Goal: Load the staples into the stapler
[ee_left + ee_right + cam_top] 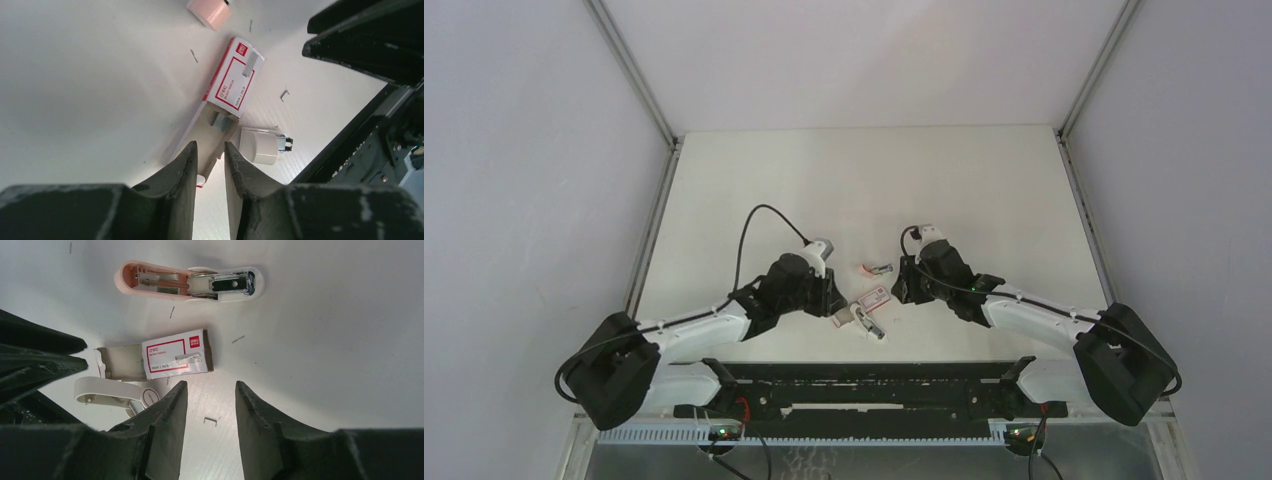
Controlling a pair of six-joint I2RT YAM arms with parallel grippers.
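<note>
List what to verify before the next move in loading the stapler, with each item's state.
1. Pink stapler lying open: ok.
2. Staple box with tray slid out: ok.
3. Right gripper open and empty: ok.
4. Left gripper gripping the box's tray: cannot tell.
5. Table free of loose staples: not ok.

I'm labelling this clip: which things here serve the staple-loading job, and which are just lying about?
For the job: open pink stapler, staple box.
Lying about, it seems: white stapler, scattered loose staples.
</note>
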